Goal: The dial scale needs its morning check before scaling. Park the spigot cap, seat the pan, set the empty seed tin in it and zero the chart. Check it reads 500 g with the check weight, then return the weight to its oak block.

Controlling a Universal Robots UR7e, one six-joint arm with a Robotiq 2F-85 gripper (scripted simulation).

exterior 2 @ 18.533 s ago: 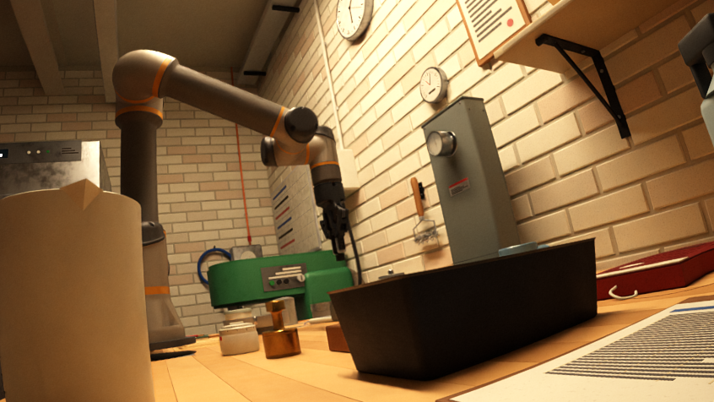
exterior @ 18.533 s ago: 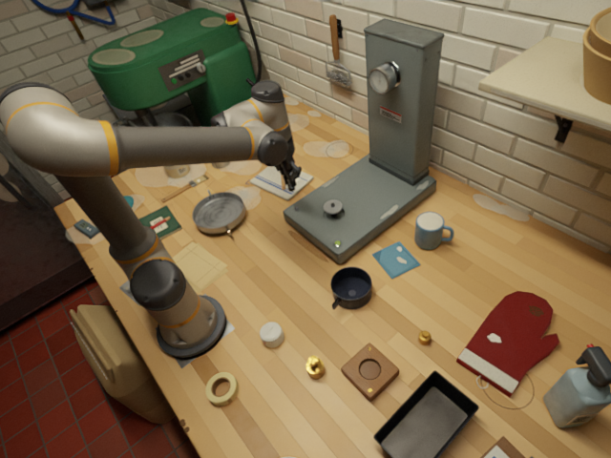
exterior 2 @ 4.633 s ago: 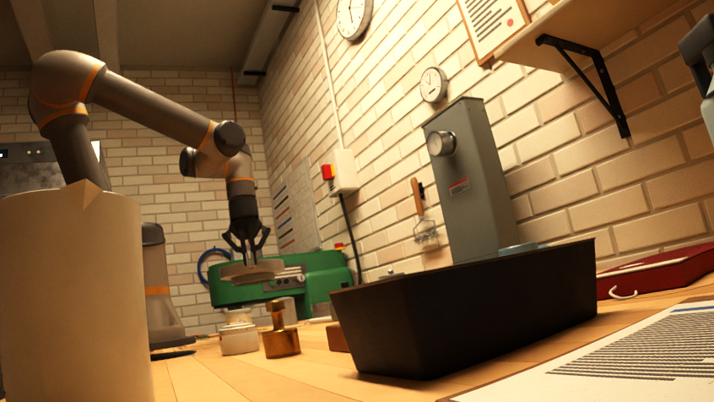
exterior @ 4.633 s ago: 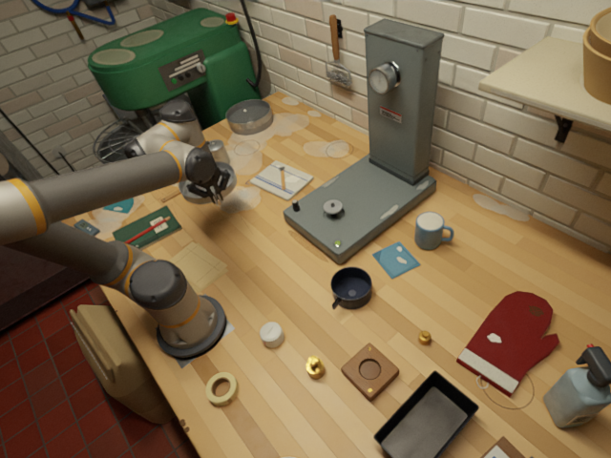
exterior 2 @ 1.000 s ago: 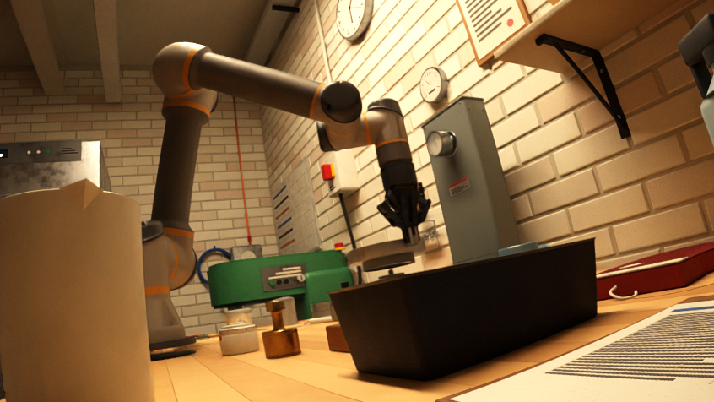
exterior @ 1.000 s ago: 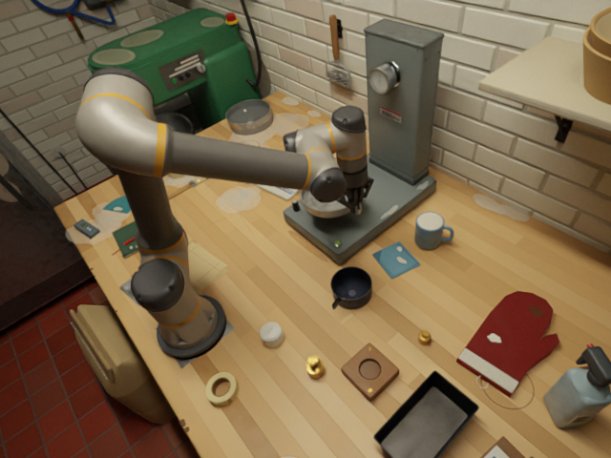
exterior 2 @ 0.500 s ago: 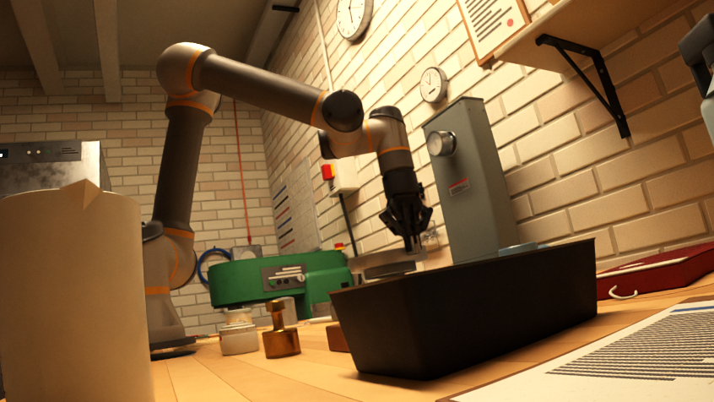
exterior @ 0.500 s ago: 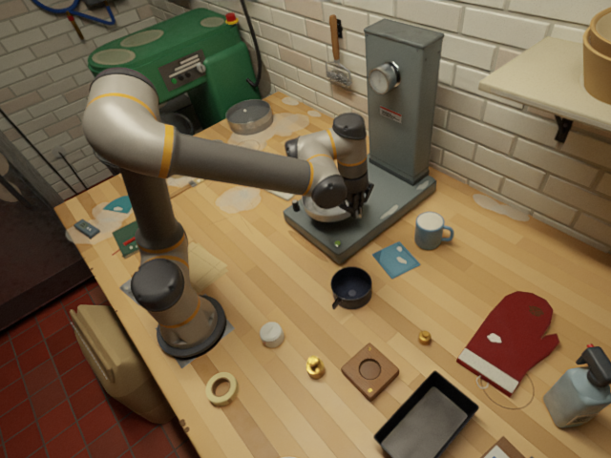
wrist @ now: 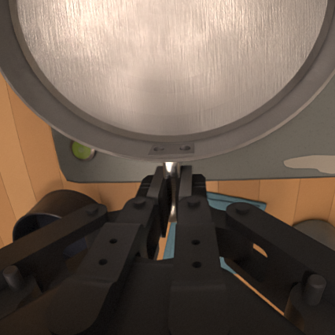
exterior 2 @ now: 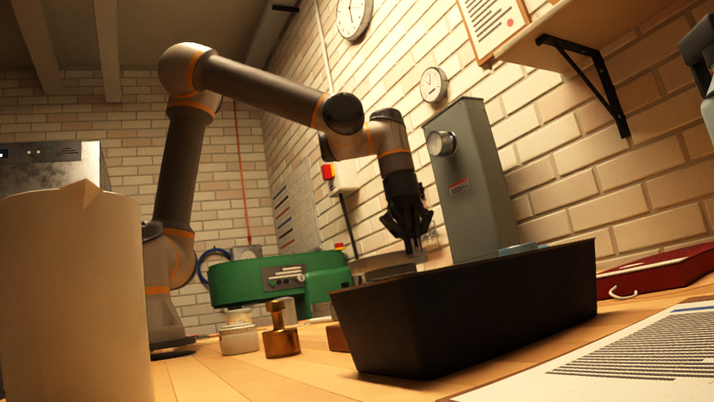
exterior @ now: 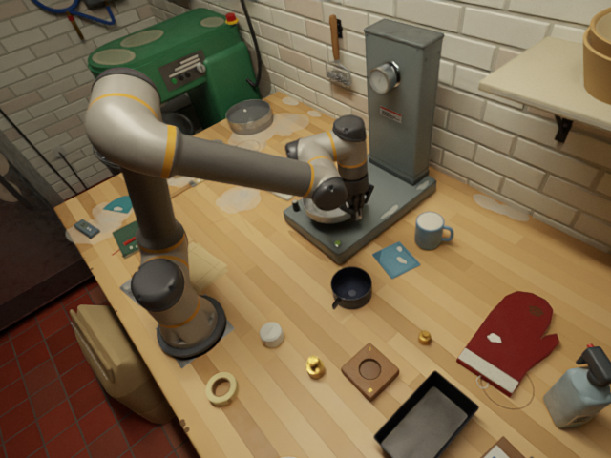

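The round steel pan [wrist: 169, 67] sits over the dial scale's grey base [exterior: 360, 207], in front of the scale's tall column [exterior: 402, 98]. My gripper [wrist: 172, 184] is closed, and its fingers pinch the small metal handle at the pan's near edge [exterior: 358, 212]. The dark seed tin [exterior: 351, 287] stands on the bench in front of the scale. The brass check weight [exterior: 315, 367] stands beside the empty oak block [exterior: 369, 370]. A white cap [exterior: 272, 334] stands near the arm's base.
A black tray [exterior: 427, 419] lies at the bench's front edge. A mug [exterior: 430, 230], a blue card [exterior: 396, 259], a red oven mitt [exterior: 511, 340], a spray bottle [exterior: 580, 389], a small brass knob [exterior: 424, 337] and a tape ring [exterior: 221, 388] are scattered around.
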